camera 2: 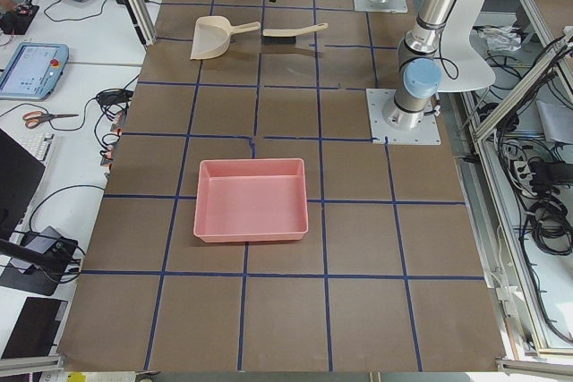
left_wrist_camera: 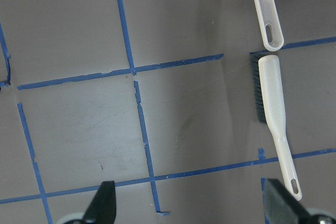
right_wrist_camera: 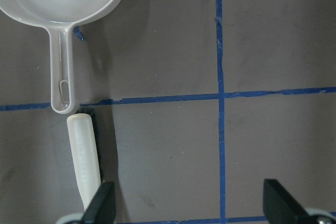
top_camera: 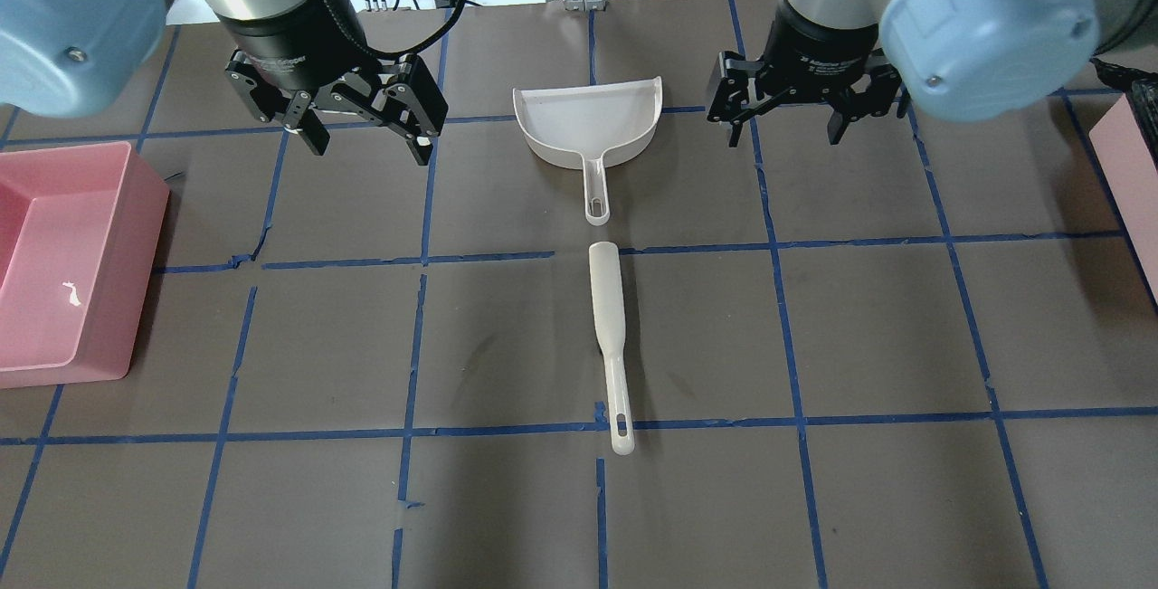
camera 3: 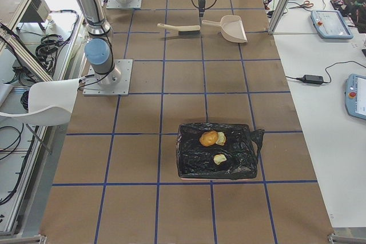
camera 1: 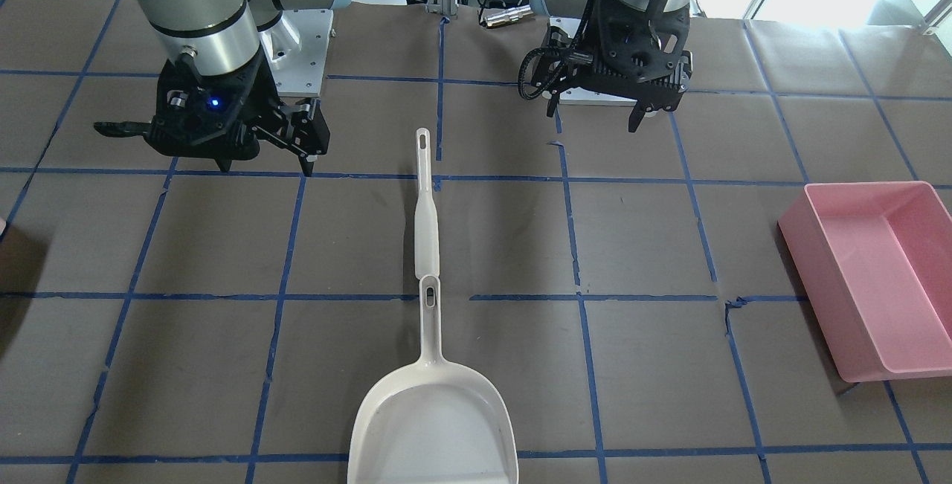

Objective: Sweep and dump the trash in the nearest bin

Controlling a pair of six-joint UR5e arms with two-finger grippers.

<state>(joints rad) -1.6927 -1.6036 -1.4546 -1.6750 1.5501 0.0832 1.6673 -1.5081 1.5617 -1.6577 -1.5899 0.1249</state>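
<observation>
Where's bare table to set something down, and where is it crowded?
Free: the wide patches between the brush and the pink tray, and between the brush and the black-lined bin. Crowded: the centre line, where the handle of the dustpan almost meets the brush head.

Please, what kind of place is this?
Probably a robotics lab workcell: a left arm and a right arm bolted to a table with a blue tape grid, teach pendants, and loose cables alongside.
</observation>
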